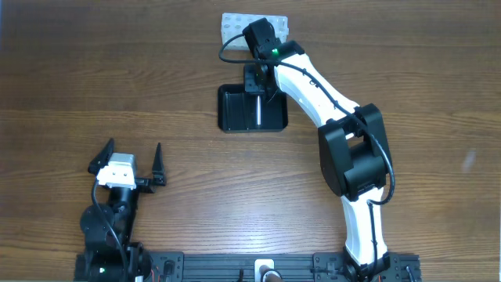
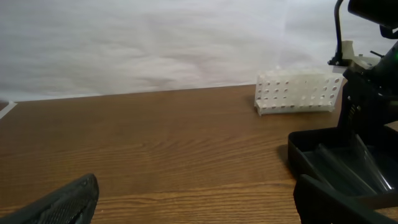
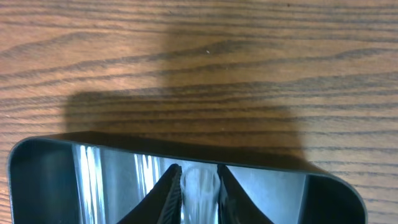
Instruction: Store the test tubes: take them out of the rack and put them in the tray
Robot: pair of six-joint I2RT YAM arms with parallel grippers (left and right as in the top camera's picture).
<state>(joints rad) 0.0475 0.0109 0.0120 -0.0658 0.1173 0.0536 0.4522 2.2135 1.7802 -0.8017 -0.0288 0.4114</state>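
Note:
A white test tube rack (image 1: 254, 28) stands at the far middle of the table, with no tubes visible sticking out of it (image 2: 298, 92). Just in front of it lies the black tray (image 1: 233, 117). My right gripper (image 1: 258, 81) hangs over the tray's far end. In the right wrist view its fingers (image 3: 171, 193) are shut on a clear test tube (image 3: 200, 184) just inside the tray wall (image 3: 37, 180). My left gripper (image 1: 131, 159) rests open and holds nothing at the near left.
Bare wooden tabletop (image 1: 391, 70) surrounds the tray and rack. The right arm's elbow (image 1: 356, 153) rises over the table right of centre. A white backdrop (image 2: 155, 43) stands behind the rack.

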